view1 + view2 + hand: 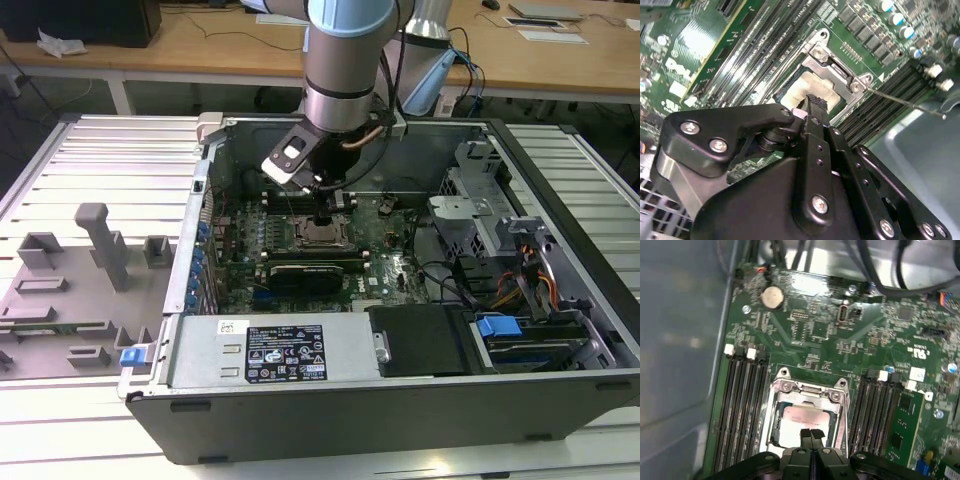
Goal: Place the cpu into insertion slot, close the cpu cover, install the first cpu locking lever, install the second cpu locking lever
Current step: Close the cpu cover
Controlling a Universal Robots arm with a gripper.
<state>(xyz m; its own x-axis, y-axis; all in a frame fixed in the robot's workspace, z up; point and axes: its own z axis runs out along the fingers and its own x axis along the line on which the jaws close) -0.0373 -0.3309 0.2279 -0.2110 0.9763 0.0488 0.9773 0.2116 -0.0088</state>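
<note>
Inside the open computer case, the cpu (799,421) lies flat in the insertion slot (322,236), its pale metal face showing. The cpu cover (810,389), a grey metal frame, lies down around the chip; it also shows in the second wrist view (834,71). My gripper (811,433) hangs straight over the chip with its fingertips shut together, and nothing shows between them. The exterior view has the gripper (322,214) just above the socket. A thin metal locking lever (905,102) sticks out from the socket's corner across the memory slots.
Long black memory slots (742,405) run along both sides of the socket. A black expansion card (310,272) lies in front of it, and a power supply (290,350) nearer still. Case walls (200,230) ring the board. A grey fixture tray (60,290) sits at the exterior view's left.
</note>
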